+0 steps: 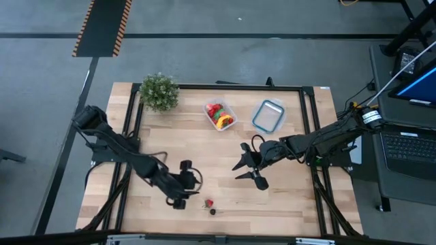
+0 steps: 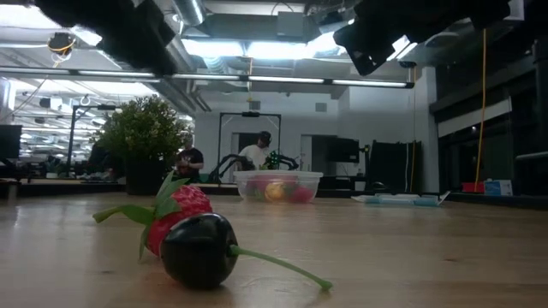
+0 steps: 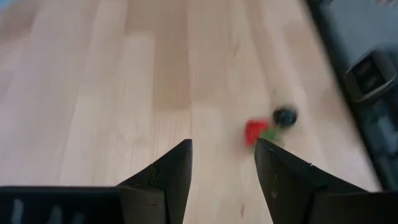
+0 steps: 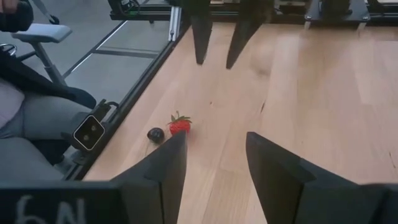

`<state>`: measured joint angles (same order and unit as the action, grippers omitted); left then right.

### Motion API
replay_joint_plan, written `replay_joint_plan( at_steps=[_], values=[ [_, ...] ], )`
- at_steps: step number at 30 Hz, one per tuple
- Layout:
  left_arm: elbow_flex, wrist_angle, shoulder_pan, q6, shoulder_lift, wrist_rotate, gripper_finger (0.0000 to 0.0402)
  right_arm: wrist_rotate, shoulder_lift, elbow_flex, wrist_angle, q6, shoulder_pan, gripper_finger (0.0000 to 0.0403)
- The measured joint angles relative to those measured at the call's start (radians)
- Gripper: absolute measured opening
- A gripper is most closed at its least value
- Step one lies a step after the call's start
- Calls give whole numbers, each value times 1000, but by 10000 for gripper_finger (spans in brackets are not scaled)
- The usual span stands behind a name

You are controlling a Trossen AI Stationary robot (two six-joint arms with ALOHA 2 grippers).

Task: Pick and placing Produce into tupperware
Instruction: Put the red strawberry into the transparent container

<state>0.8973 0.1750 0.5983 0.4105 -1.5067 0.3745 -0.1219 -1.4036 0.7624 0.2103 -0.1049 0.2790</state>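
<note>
Two small pieces of produce lie side by side on the wooden table near its front edge: a red strawberry [image 1: 209, 203] [image 2: 180, 214] [image 3: 255, 130] [image 4: 180, 125] and a dark cherry [image 1: 213, 211] [image 2: 199, 248] [image 3: 285, 116] [image 4: 155, 133]. My left gripper [image 1: 185, 194] [image 3: 222, 152] hovers open just left of them, touching neither. My right gripper [image 1: 246, 171] [image 4: 214, 149] hangs open above the table's middle, holding nothing. The clear tupperware [image 1: 220, 114] [image 2: 278, 186] stands at the far middle with several coloured pieces of produce inside.
A clear lid with a blue rim [image 1: 268, 116] lies right of the tupperware. A bushy potted plant [image 1: 159, 90] [image 2: 145, 137] stands at the far left corner. A seated person [image 4: 25, 112] is just beyond the table's near edge. Bare wood lies between the grippers and the tupperware.
</note>
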Motion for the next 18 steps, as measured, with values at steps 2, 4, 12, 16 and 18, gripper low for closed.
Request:
replay_joint_plan(
  at_steps=[2, 4, 12, 16, 18],
  values=[
    [61, 95, 3, 29, -46, -2, 166, 0, 0, 0, -1, 2, 0, 167],
    [109, 140, 9, 51, -86, -3, 167, 0, 0, 0, -3, 5, 0, 167],
    [186, 150, 17, 106, -209, -64, 172, 0, 1, 0, -43, 5, -4, 167],
    [188, 150, 12, 165, -243, -65, 167, 0, 1, 0, -52, 4, -4, 167],
    [188, 151, 10, 190, -264, -81, 165, -1, 1, 0, -63, 6, -4, 167]
  ],
)
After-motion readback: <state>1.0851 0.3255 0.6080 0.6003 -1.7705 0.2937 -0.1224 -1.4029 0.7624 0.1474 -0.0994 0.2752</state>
